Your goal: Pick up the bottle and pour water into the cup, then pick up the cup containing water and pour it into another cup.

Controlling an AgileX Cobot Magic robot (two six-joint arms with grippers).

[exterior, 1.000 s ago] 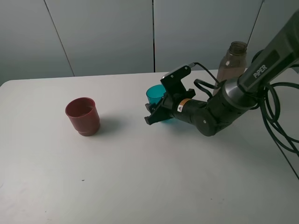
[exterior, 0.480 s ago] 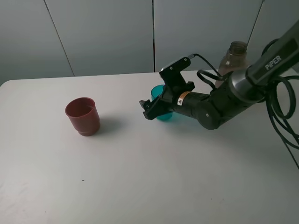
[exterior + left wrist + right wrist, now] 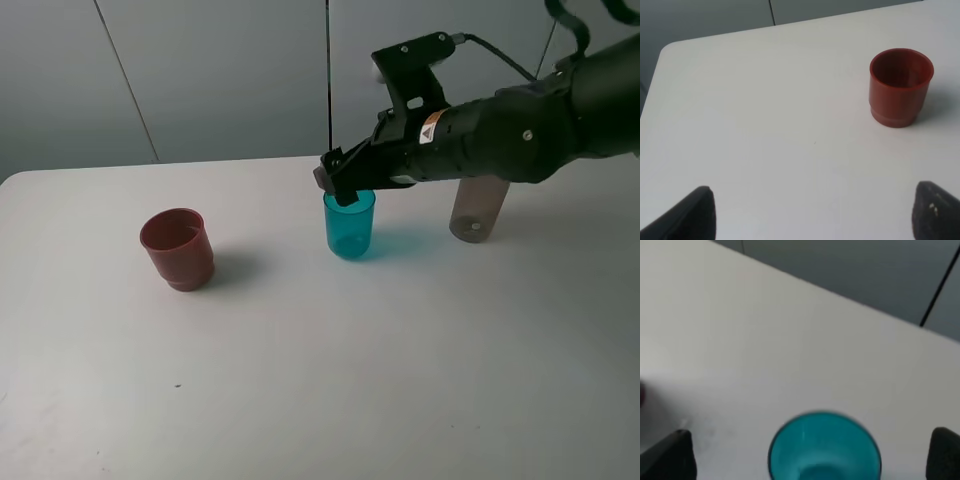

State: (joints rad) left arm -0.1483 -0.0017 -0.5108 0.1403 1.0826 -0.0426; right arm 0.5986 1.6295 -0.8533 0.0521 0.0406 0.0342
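Now the right gripper (image 3: pixel 338 187) is spread above the teal cup (image 3: pixel 350 224) at frame centre, gripping nothing; it has just let go of the cup and is rising away from it.

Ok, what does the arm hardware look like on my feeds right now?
The right arm is matte black, thick and rounded, with a small orange-and-white warning label, a boxy black camera mount on top and a black cable running back from it. Its end effector has dark, blocky fingers. Of the left end effector, the wrist view shows only two black rounded fingertips.
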